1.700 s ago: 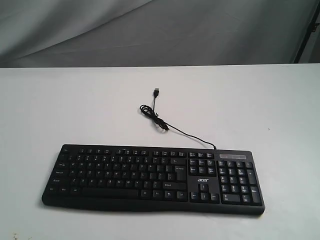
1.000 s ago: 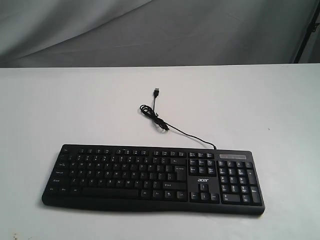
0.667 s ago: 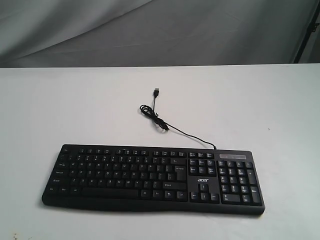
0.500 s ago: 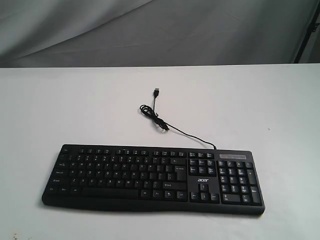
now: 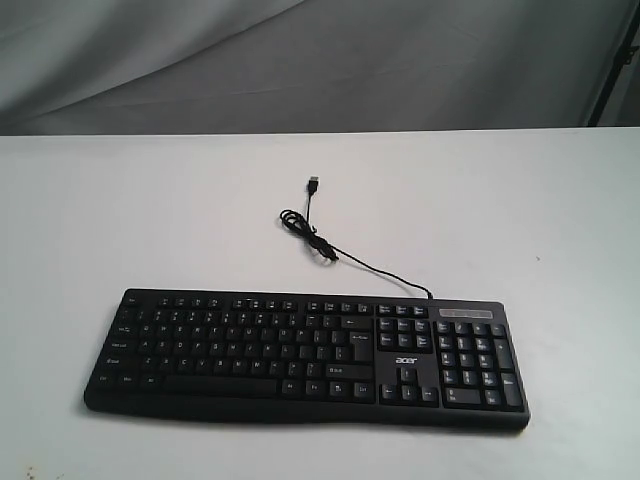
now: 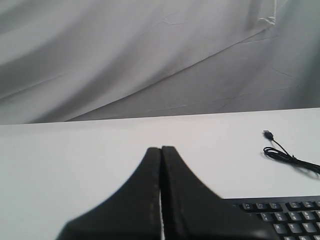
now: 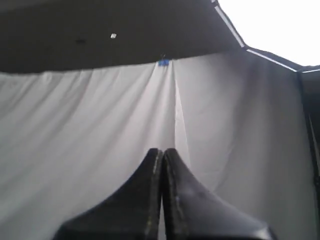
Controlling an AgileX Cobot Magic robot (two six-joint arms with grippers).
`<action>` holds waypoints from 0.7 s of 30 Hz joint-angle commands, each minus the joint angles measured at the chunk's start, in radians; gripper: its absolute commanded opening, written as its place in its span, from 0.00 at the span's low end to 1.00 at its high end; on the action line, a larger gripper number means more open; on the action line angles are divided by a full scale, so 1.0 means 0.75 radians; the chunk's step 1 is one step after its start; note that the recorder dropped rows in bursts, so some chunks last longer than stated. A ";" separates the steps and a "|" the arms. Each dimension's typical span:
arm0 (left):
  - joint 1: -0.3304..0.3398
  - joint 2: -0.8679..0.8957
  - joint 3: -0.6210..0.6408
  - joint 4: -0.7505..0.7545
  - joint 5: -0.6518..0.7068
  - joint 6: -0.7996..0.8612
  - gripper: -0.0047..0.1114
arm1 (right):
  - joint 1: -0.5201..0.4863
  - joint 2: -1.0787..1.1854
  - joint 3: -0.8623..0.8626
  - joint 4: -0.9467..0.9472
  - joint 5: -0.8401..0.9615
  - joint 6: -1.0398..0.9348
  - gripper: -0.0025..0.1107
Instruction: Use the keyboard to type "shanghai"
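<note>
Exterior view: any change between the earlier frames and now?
Nothing visibly changed. The keyboard lies in the same spot on the table. Its cable is looped the same way, with the USB plug lying loose. No arm has entered the exterior view.

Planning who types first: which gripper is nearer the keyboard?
Left, probably. The left gripper, shut, has one end of the keyboard in its wrist view. The right gripper, also shut, faces only the grey curtain, with no keyboard in view.
</note>
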 commanded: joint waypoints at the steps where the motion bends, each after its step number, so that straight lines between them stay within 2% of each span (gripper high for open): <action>1: -0.009 -0.003 0.002 0.000 -0.008 -0.004 0.04 | 0.000 0.449 -0.362 -0.391 0.112 0.012 0.02; 3: -0.009 -0.003 0.002 0.000 -0.008 -0.004 0.04 | 0.000 0.625 -0.508 -0.663 0.317 -0.003 0.02; 6: -0.009 -0.003 0.002 0.000 -0.008 -0.004 0.04 | 0.000 0.842 -0.655 -1.075 0.748 -0.003 0.02; 8: -0.009 -0.003 0.002 0.000 -0.008 -0.004 0.04 | 0.000 0.943 -0.692 -1.135 1.028 -0.006 0.02; 10: -0.009 -0.003 0.002 0.000 -0.008 -0.004 0.04 | 0.000 1.068 -0.753 -1.013 1.239 -0.031 0.02; 12: -0.009 -0.003 0.002 0.000 -0.008 -0.004 0.04 | 0.000 1.190 -0.836 -0.631 1.275 -0.290 0.02; 14: -0.009 -0.003 0.002 0.000 -0.008 -0.004 0.04 | 0.000 1.299 -0.916 -0.123 1.265 -0.772 0.02; 15: -0.009 -0.003 0.002 0.000 -0.008 -0.004 0.04 | 0.001 1.358 -0.963 0.282 1.282 -1.160 0.02; 16: -0.009 -0.003 0.002 0.000 -0.008 -0.004 0.04 | 0.006 1.415 -1.011 0.573 1.327 -1.431 0.02; 17: -0.009 -0.003 0.002 0.000 -0.008 -0.004 0.04 | 0.014 1.460 -1.049 0.855 1.394 -1.693 0.02; 18: -0.009 -0.003 0.002 0.000 -0.008 -0.004 0.04 | 0.015 1.524 -1.098 1.243 1.514 -2.026 0.02; 20: -0.009 -0.003 0.002 0.000 -0.008 -0.004 0.04 | 0.034 1.613 -1.154 1.694 1.725 -2.423 0.02; 21: -0.009 -0.003 0.002 0.000 -0.008 -0.004 0.04 | 0.064 1.651 -1.173 1.834 1.808 -2.565 0.02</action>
